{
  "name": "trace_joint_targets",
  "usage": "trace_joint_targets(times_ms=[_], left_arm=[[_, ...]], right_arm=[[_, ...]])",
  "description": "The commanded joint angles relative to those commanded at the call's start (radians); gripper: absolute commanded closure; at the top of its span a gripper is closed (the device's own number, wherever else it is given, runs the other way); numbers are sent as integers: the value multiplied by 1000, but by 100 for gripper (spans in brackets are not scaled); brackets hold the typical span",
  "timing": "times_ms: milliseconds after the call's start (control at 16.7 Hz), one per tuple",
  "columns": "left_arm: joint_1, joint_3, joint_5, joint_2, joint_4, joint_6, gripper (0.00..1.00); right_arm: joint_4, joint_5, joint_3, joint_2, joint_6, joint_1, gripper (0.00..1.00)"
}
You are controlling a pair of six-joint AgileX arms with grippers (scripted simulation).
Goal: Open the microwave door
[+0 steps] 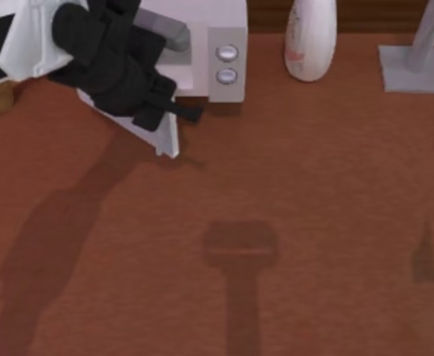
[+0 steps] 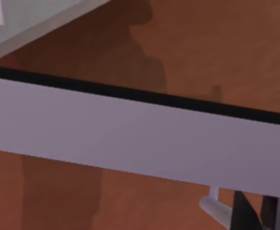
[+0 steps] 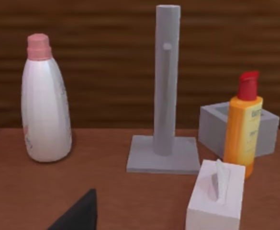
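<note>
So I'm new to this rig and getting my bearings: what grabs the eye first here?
The left arm's black claw at the top view's upper left, at the free edge of the microwave door, which stands swung out from the microwave. Next, the white bottle right of it.

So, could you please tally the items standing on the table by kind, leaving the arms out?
Microwaves: 1, the microwave, its microwave door swung open
Bottles: 2, white bottle and orange bottle
Grey stands: 1, post stand
Grey boxes: 1, grey box
Tissue boxes: 1, tissue box
Total: 6
</note>
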Motion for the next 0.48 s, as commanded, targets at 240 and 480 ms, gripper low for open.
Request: trace_joint_targets(times_ms=[240,480], left_arm=[[0,0,0,0,0,0,100],[1,-9,13,-3,0,12,100]], right_arm=[[0,0,0,0,0,0,0],[0,0,0,0,0,0,0]])
